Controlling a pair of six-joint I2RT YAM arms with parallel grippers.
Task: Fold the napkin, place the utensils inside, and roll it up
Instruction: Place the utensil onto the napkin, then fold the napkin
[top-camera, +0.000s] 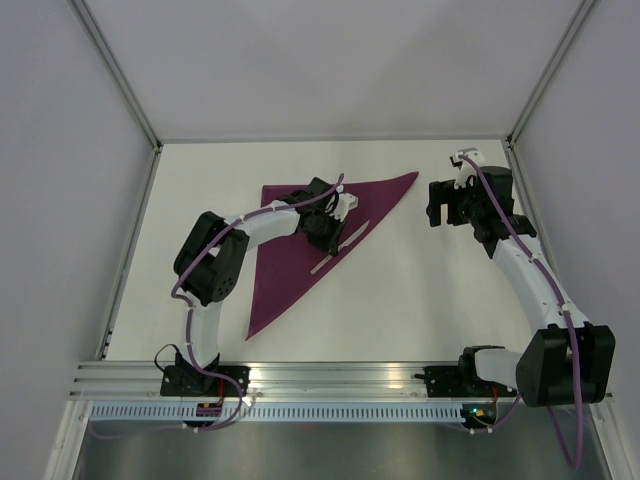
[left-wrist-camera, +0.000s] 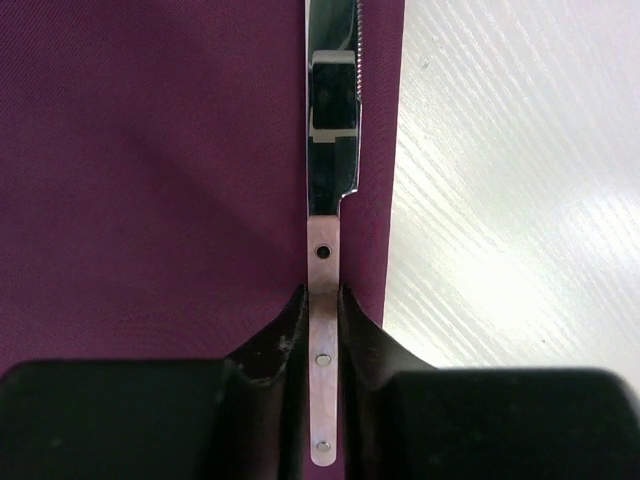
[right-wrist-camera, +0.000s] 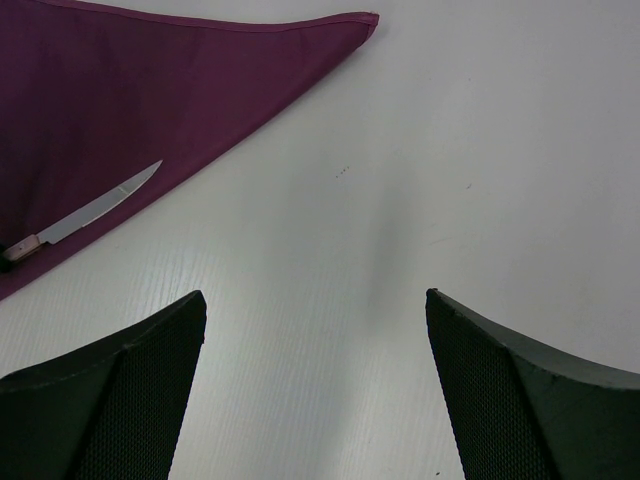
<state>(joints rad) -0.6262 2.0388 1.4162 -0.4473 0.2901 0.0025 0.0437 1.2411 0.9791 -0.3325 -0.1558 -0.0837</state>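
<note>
The napkin (top-camera: 285, 262) lies folded into a deep purple triangle on the white table, also seen in the left wrist view (left-wrist-camera: 150, 150) and the right wrist view (right-wrist-camera: 100, 90). A knife (top-camera: 350, 238) rests on the napkin close to its long right edge. My left gripper (top-camera: 325, 235) is down over it. In the left wrist view its black fingers (left-wrist-camera: 290, 340) press close on both sides of the knife's (left-wrist-camera: 330, 130) riveted handle, gripper (left-wrist-camera: 322, 295) low on the cloth. My right gripper (top-camera: 440, 205) hovers open over bare table (right-wrist-camera: 315, 295), right of the napkin's far corner; the knife (right-wrist-camera: 90, 212) shows at its left.
White walls and metal frame rails (top-camera: 130, 110) enclose the table on three sides. The arm bases sit on a slotted rail (top-camera: 330, 380) at the near edge. Bare white tabletop (top-camera: 420, 300) lies between the napkin and the right arm.
</note>
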